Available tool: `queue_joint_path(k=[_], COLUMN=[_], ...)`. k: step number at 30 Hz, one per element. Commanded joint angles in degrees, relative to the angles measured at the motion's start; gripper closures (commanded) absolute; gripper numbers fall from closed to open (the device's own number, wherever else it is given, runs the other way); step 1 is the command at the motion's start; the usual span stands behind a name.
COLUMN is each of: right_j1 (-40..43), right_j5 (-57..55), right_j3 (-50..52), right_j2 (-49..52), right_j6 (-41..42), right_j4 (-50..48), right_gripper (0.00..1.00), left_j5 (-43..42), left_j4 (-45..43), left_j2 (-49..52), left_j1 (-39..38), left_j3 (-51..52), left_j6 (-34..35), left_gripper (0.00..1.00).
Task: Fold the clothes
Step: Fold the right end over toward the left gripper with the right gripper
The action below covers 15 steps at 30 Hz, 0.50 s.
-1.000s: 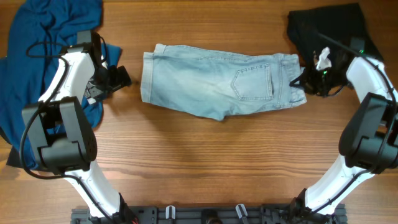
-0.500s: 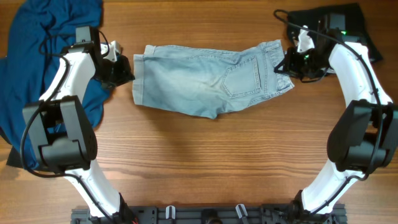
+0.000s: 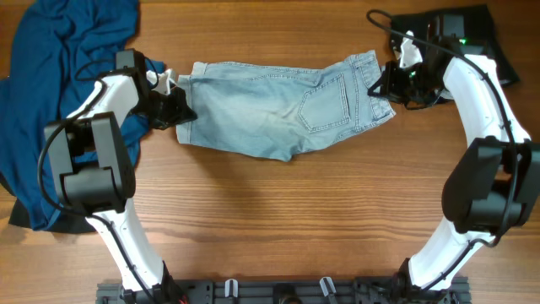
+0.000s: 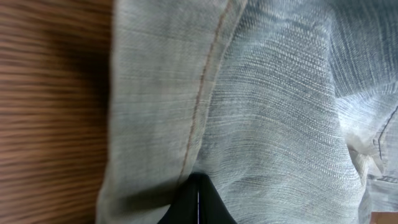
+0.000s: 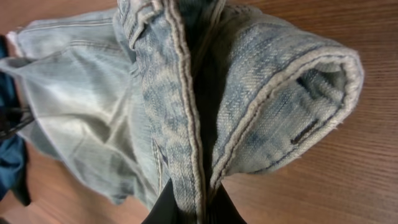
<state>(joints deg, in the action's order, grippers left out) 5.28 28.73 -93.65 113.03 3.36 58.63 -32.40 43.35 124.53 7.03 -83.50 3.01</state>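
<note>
The clothes (image 3: 270, 105) are pale-blue denim shorts lying flat across the back middle of the table, back pocket up, waistband to the right. My left gripper (image 3: 175, 108) is at the left leg hem, shut on the hem edge. In the left wrist view its black fingers (image 4: 198, 199) pinch the denim (image 4: 267, 112) next to the stitched hem. My right gripper (image 3: 390, 82) is shut on the waistband at the right end. The right wrist view shows that waistband (image 5: 186, 93) bunched and lifted between the fingers (image 5: 189, 208).
A dark blue garment (image 3: 59, 67) is heaped at the left, under and behind the left arm. A black garment (image 3: 456, 29) lies at the back right corner behind the right arm. Bare wood table (image 3: 278, 219) stretches in front of the shorts.
The left gripper moved right from the blue garment onto the leg hem and shut. The right gripper carried the waistband left and back, shifting the shorts leftward.
</note>
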Motion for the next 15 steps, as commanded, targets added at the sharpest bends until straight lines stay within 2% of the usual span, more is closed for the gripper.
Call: queue_joint_path(k=[1,7,15], right_j1=[-2.7,-13.4,-29.4], right_j5=[3.7,3.5,0.5], right_j3=[-4.9,-5.0,-5.0], right_j2=[-5.5,-5.3,-4.0], right_j6=[-0.2,5.2,14.8], right_j4=[1.0,-3.8,-19.3], right_gripper=[0.96,0.96,0.96], left_j5=[3.1,3.1,3.1], left_j4=[-0.1,-0.1,-0.1], left_j2=[2.9,2.9,2.9], left_j1=[-0.2,-0.2,-0.2], left_j3=[1.1,1.1,1.1], left_j6=[-1.3,-1.3,-1.3], left_gripper=[0.96,0.96,0.96])
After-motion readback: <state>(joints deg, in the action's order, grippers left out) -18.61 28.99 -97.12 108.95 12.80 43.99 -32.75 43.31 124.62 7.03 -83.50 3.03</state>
